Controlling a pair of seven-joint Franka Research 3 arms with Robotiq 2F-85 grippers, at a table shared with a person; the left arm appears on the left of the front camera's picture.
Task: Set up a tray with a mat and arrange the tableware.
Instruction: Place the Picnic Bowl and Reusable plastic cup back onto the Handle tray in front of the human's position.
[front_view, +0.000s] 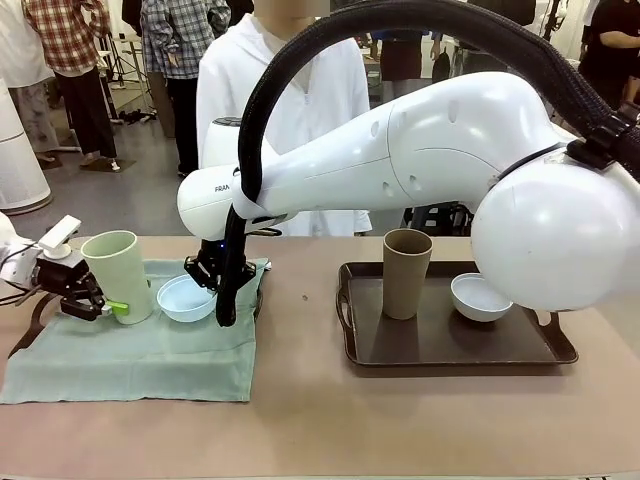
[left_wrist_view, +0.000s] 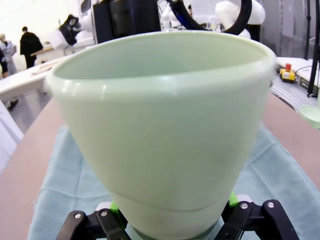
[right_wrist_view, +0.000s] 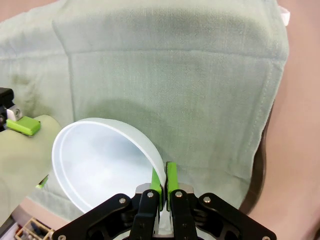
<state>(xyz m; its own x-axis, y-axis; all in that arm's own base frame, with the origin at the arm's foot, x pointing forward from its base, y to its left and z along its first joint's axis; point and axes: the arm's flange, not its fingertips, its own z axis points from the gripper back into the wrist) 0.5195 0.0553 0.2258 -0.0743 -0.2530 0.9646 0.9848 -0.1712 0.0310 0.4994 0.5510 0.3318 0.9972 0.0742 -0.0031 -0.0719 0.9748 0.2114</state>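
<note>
Two white robot arms work at a tan table, with a person in a white top standing at the far side. The right arm is the largest thing in the front view, stretching from the picture's right across the middle and bending down at the wrist over a pale green cloth mat spread flat on the table's left half. On the right half sits a dark brown tray holding the upright brown cup with the whitish bowl just beside it. On the mat, the pale green cup stands upright, and the left gripper reaches in low from the left edge, clamped around the cup near its base. Next to the cup, the light blue bowl is tilted, and the right gripper is closed on its rim. The left wrist view gives the cup close up, its base wedged between the green pads of the left gripper. The right wrist view adds what the front view is too far away to settle: the right gripper pinches the thin edge of the bowl between its nearly touching pads, above the mat.
</note>
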